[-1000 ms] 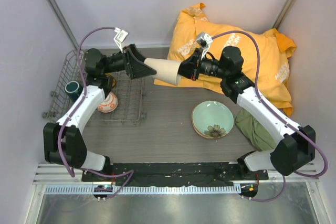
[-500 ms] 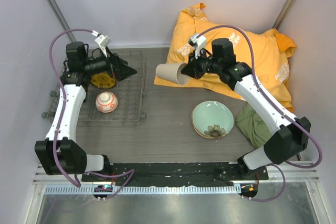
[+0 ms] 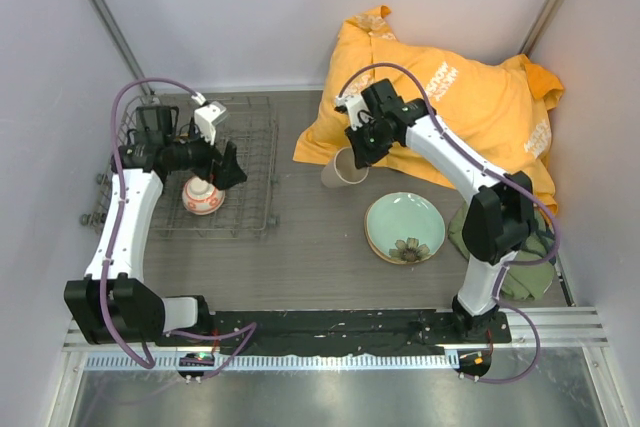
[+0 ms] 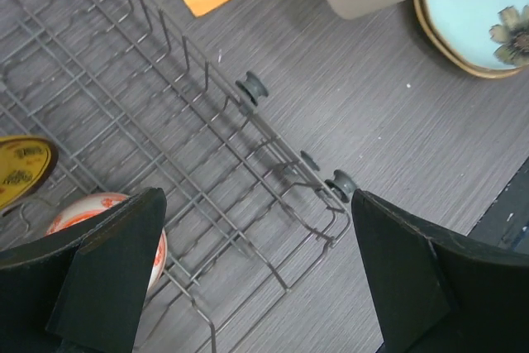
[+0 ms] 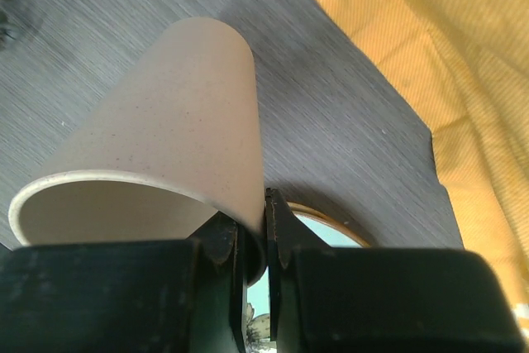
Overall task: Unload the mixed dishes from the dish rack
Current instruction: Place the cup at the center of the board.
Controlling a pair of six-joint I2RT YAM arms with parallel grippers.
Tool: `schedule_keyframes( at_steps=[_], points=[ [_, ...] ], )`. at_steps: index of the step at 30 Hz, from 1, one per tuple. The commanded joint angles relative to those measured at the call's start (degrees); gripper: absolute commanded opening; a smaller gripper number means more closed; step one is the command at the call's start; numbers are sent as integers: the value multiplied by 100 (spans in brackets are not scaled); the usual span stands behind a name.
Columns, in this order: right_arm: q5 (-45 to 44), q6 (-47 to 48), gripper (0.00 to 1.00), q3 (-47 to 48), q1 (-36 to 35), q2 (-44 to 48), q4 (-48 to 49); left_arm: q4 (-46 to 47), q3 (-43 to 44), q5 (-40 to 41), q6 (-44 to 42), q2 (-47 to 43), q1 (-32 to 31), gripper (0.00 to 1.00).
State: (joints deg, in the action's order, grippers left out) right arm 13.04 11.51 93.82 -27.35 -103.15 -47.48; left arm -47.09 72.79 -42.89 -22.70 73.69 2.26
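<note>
Top view: your right pincer pinches the cup by its wall and holds it tilted. The cup sits just off the orange cloth, at 11 o'clock from the flower plate. Whether its base touches the counter I cannot tell. Let go at this tilt and it may topple and roll toward the plate. A base set on the cloth's edge would rock. The bare strip at 6 o'clock from the cup is your best open room.

Left wrist view: your left pincer is spread wide and holds nothing. It hangs over the rack. The bowl lies at 8 o'clock and the yellow plate at 9 o'clock, both inside the rack. The prongs crowd the bowl, so a finger coming down could catch a wire, and the round bowl may slip.

Right wrist view: the pincer grips only a thin piece of wall near the cup's rim, so a jolt could swing the cup. The plate's rim lies just beyond at 5 o'clock.
</note>
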Motion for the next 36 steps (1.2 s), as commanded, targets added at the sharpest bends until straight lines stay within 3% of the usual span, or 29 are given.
schedule_keyframes(
  at_steps=[1,24,36],
  points=[
    [-442,141,1,698,-200,-248,-734,-327,-72,440,-437,-145,2,100],
    [-750,405,1,1323,-736,-1172,-1747,-582,-231,598,-727,-4,-6,100],
    [-750,414,34,1297,-771,-1286,-1720,-582,-336,554,-780,-30,-6,100]
  ],
)
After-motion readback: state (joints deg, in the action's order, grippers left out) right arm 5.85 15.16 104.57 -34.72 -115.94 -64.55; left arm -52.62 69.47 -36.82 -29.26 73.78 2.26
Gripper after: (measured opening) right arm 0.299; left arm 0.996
